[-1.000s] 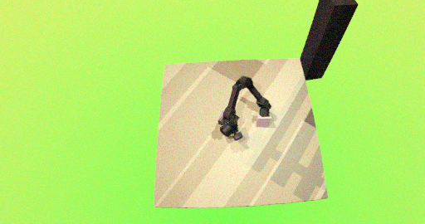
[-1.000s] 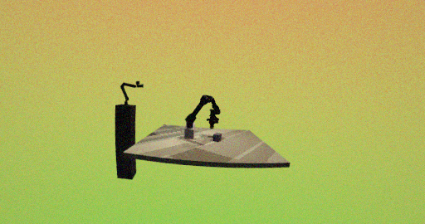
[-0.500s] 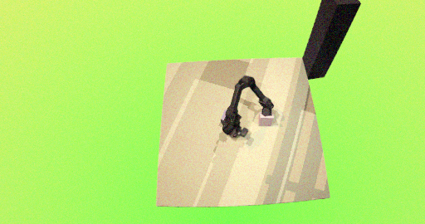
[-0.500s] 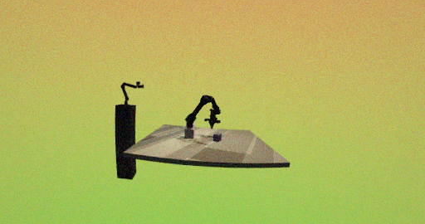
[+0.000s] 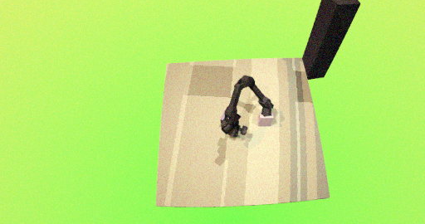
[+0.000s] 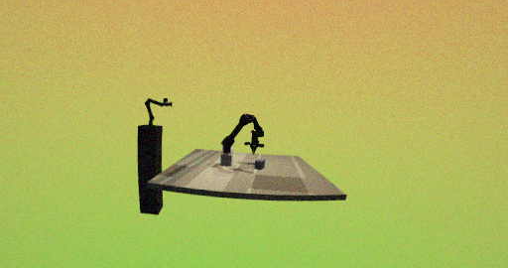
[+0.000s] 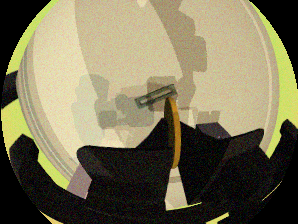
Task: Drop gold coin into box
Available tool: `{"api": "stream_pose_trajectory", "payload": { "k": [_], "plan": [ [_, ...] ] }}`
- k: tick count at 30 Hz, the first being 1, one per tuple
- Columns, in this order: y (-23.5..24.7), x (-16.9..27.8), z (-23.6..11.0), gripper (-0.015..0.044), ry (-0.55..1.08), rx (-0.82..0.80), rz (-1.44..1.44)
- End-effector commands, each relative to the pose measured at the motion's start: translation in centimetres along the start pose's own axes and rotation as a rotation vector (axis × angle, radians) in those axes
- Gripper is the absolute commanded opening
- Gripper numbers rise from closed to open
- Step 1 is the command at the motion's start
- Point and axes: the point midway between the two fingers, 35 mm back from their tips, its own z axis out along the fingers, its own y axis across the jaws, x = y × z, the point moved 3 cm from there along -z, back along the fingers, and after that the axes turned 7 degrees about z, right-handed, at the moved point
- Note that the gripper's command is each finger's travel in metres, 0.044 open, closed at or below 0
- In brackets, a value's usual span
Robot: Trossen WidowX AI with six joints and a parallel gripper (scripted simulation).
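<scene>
My tool (image 7: 174,145) is clenched on the coin (image 7: 176,137) — edge-on, hanging above the holder (image 7: 154,95) on the worktop (image 7: 80,56). It's thin, stiff, probably slick — I'd keep pinching its flat faces.
</scene>
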Motion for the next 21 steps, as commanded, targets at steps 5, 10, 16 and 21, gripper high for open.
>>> {"api": "stream_pose_trajectory", "payload": {
  "k": [5,10,16,21],
  "plan": [
    [-1.7,0.8,-0.2,0.0,-0.005,0.0,-0.005],
    [-2.8,1.3,-0.3,0.0,-0.008,0.0,-0.006],
    [-4.0,2.0,-0.3,0.0,-0.01,-0.001,-0.006],
    [-5.1,2.7,-0.3,0.0,-0.011,-0.001,-0.006]
  ]
}}
